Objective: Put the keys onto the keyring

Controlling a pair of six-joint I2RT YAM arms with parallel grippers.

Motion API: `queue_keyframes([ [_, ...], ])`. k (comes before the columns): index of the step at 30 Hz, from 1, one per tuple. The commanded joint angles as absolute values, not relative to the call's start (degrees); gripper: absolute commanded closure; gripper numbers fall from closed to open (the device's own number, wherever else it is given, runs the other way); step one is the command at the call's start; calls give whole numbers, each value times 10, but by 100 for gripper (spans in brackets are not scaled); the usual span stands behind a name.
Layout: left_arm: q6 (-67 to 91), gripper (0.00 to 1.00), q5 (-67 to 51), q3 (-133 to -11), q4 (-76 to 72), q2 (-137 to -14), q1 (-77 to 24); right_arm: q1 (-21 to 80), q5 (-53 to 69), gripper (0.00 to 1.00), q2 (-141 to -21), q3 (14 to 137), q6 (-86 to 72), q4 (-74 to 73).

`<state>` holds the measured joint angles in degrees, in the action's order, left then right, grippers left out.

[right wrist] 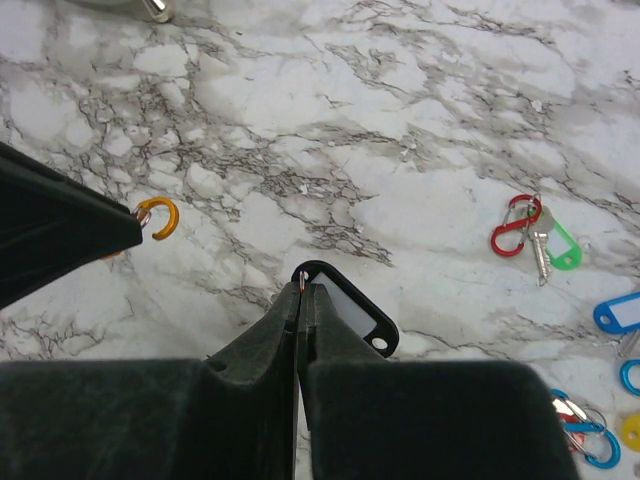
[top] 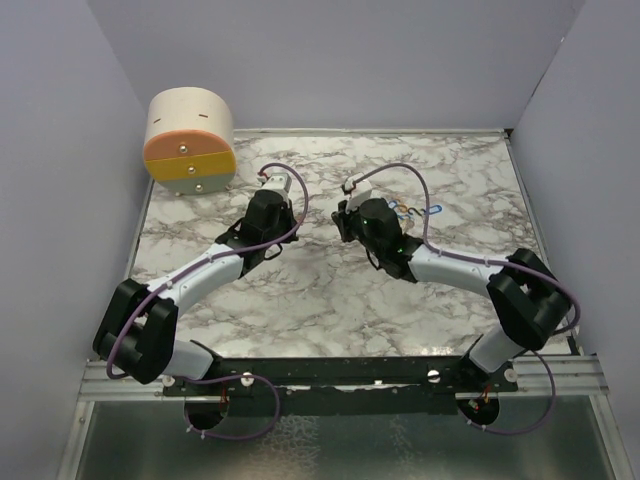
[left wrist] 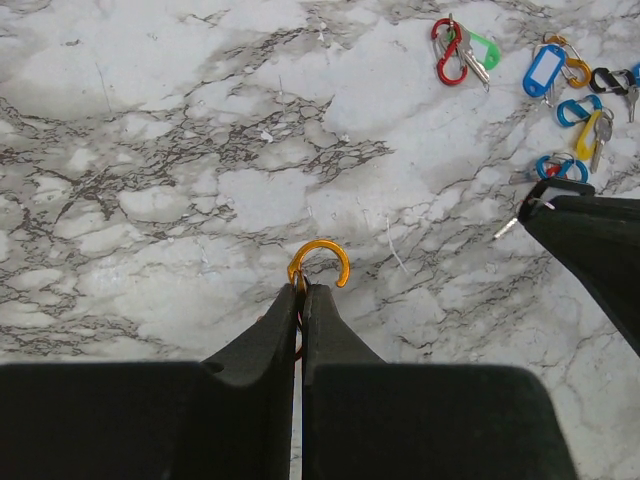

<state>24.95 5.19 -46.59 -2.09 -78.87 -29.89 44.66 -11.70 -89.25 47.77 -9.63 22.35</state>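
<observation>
the left gripper (left wrist: pixel 301 292) is clenched on an orange keyring (left wrist: pixel 325 262), pinching one end of the open c-shaped loop so the rest sticks out just ahead of its fingertips over the marble table (left wrist: pixel 150 150). the right gripper (right wrist: pixel 302 288) is clamped tight too, grasping a black key tag (right wrist: pixel 352 318) by its edge; the tag, with a pale window and a small hole at one end, juts ahead and to the right of those tips. the two grippers are near each other but apart: from the right gripper the keyring sits off to the left, and from the left gripper the black tag sits ahead and to the right. the other keys lie on the table ahead and to the right of both grippers: a green key tag (left wrist: pixel 485 48) and a metal key (left wrist: pixel 473 65) on a red clip (left wrist: pixel 447 50), a blue key tag (left wrist: pixel 543 70), a yellow key tag (left wrist: pixel 588 140) and blue clips (left wrist: pixel 580 108), bunched close together. whether the keyring or the black tag touches the table i cannot tell.
</observation>
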Motion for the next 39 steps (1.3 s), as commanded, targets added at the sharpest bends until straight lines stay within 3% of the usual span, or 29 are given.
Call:
queue_keyframes([
  [1,242,100,47,-482,-34,-796,-302,446,-107,99,-953,550,-94,119],
  [13,237,100,64,-479,-28,-785,-301,438,-89,96,-1054,625,-117,56],
  [28,236,100,68,-479,-27,-787,-302,422,-76,71,-1080,639,-137,41],
  [39,234,100,70,-478,-29,-791,-302,420,-65,60,-1101,657,-161,25],
])
